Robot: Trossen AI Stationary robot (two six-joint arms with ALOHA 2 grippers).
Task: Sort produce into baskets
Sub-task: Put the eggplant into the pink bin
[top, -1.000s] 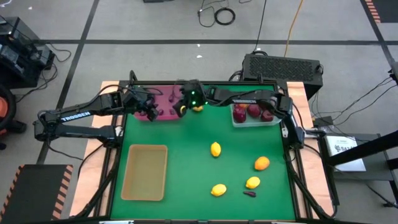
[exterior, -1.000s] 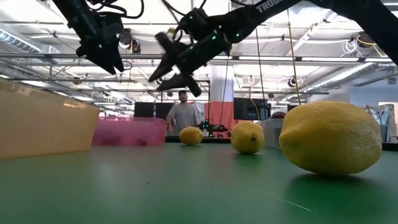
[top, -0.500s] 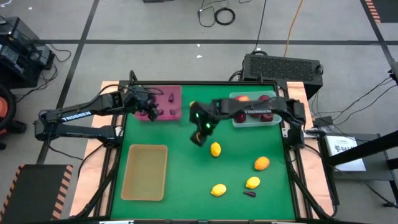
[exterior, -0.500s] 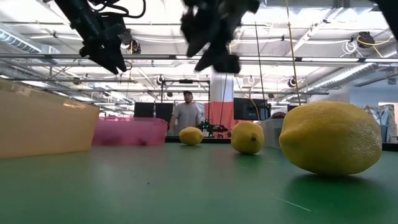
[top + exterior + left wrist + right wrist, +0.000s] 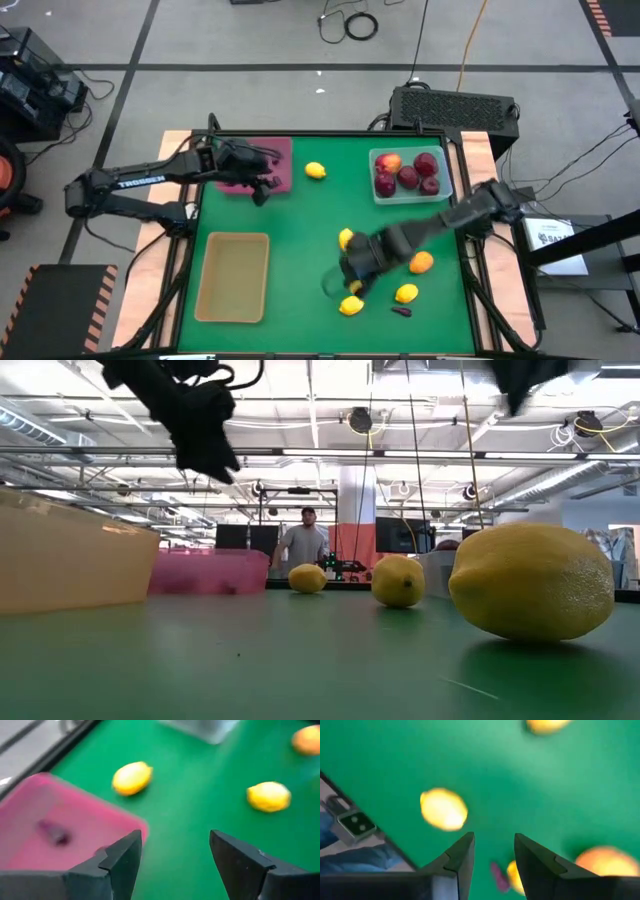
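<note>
My left gripper (image 5: 262, 188) (image 5: 175, 855) hangs open over the near right corner of the maroon basket (image 5: 256, 163), where a dark purple vegetable (image 5: 55, 832) lies. My right gripper (image 5: 348, 282) (image 5: 494, 855) points down, open and holding nothing, above the loose produce near the table's front. There two lemons (image 5: 346, 238) (image 5: 351, 305) lie on either side of it. A third lemon (image 5: 406, 293), the orange fruit (image 5: 421, 262) and a purple vegetable (image 5: 400, 311) lie to its right. Another lemon (image 5: 316, 170) rests at the far side. The clear basket (image 5: 378, 196) holds several red apples.
The tan basket (image 5: 233, 277) stands at the near left with nothing in it. Open green table lies between it and the loose fruit. In the low view a big lemon (image 5: 533, 580) sits close to the camera, and a person (image 5: 303, 543) stands in the room beyond.
My right gripper has swung fast from the far side beside the maroon basket toward the near edge, and has tipped to point down over the loose lemons. My left gripper has shifted a little toward the right over the maroon basket's corner and has turned.
</note>
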